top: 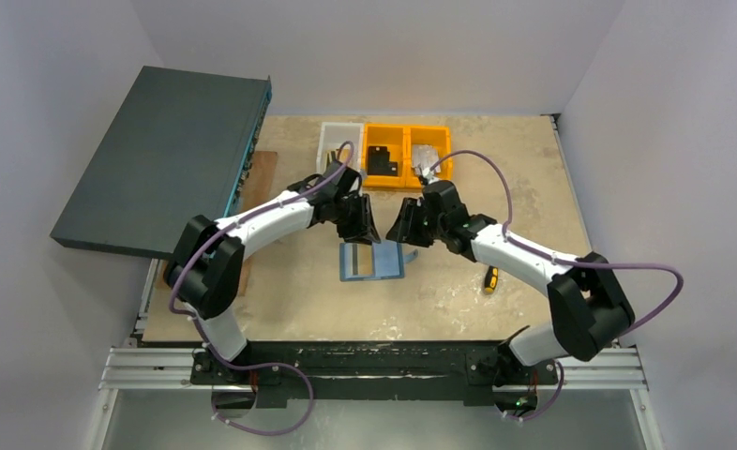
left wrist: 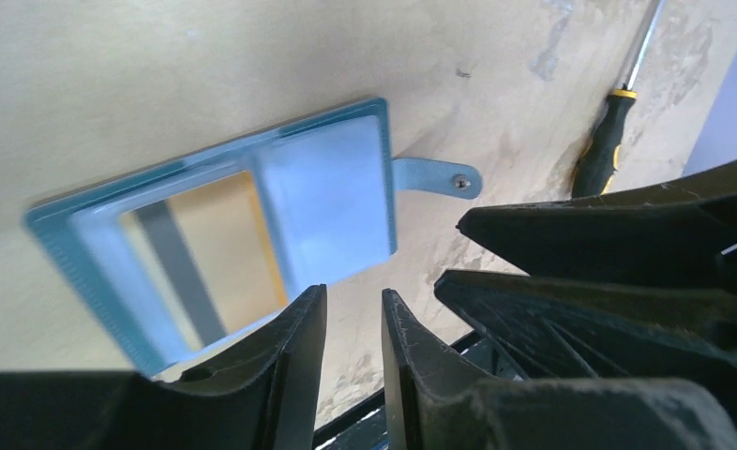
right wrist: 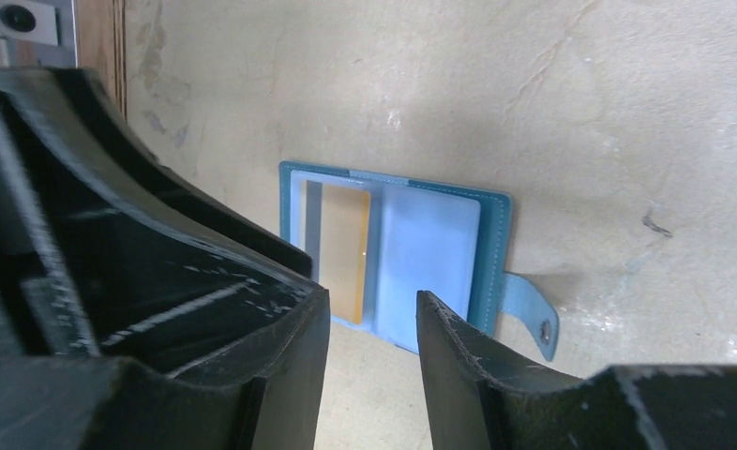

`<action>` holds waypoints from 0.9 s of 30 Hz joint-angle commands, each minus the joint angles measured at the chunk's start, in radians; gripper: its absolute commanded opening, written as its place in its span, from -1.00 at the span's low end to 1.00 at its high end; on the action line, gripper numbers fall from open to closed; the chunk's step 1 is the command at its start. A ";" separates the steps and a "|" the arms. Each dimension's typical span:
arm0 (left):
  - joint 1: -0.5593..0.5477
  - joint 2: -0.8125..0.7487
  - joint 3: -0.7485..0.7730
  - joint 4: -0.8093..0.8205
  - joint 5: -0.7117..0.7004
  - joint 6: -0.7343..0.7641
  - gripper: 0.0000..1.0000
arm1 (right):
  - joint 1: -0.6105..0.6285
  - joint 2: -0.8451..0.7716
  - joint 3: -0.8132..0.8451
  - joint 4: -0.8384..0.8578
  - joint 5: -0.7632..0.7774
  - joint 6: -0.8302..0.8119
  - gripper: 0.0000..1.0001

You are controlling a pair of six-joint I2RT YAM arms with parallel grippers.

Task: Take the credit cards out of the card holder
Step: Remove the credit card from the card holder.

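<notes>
The card holder (top: 374,262) lies opened flat on the table, its lighter blue inside facing up and its snap strap (right wrist: 533,314) sticking out to one side. A gold-tan credit card (left wrist: 219,248) with a dark stripe sits in one clear pocket (right wrist: 341,248); the other pocket (left wrist: 327,202) looks plain blue. My left gripper (top: 363,228) hovers over the holder's far edge, with its jaws narrowly open and empty (left wrist: 353,292). My right gripper (top: 404,225) hangs close beside it, also open with nothing between its fingers (right wrist: 372,298). Neither touches the holder.
A black-and-yellow screwdriver (top: 489,277) lies right of the holder. Orange bins (top: 407,155) and a white tray (top: 338,141) stand at the back. A large dark teal flat box (top: 158,159) leans over the table's left side.
</notes>
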 commanded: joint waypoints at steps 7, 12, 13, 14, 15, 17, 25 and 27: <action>0.063 -0.114 -0.157 -0.023 -0.111 0.020 -0.57 | 0.063 0.157 0.045 0.164 -0.104 0.032 -0.22; 0.063 -0.091 -0.177 0.003 -0.116 0.015 -0.64 | 0.063 0.241 0.066 0.200 -0.130 0.037 -0.24; 0.063 -0.085 -0.177 0.003 -0.123 0.017 -0.66 | 0.064 0.254 0.070 0.206 -0.134 0.038 -0.24; 0.062 -0.080 -0.175 0.002 -0.131 0.019 -0.68 | 0.063 0.264 0.071 0.212 -0.138 0.038 -0.24; 0.062 -0.077 -0.175 0.003 -0.136 0.021 -0.69 | 0.063 0.275 0.072 0.219 -0.141 0.039 -0.24; 0.063 -0.065 -0.173 0.005 -0.140 0.026 -0.72 | 0.063 0.299 0.074 0.230 -0.150 0.044 -0.25; 0.060 -0.017 -0.173 0.019 -0.154 0.026 -0.86 | 0.063 0.347 0.062 0.260 -0.171 0.055 -0.27; 0.059 -0.005 -0.175 0.023 -0.153 0.025 -0.89 | 0.064 0.358 0.057 0.268 -0.180 0.056 -0.27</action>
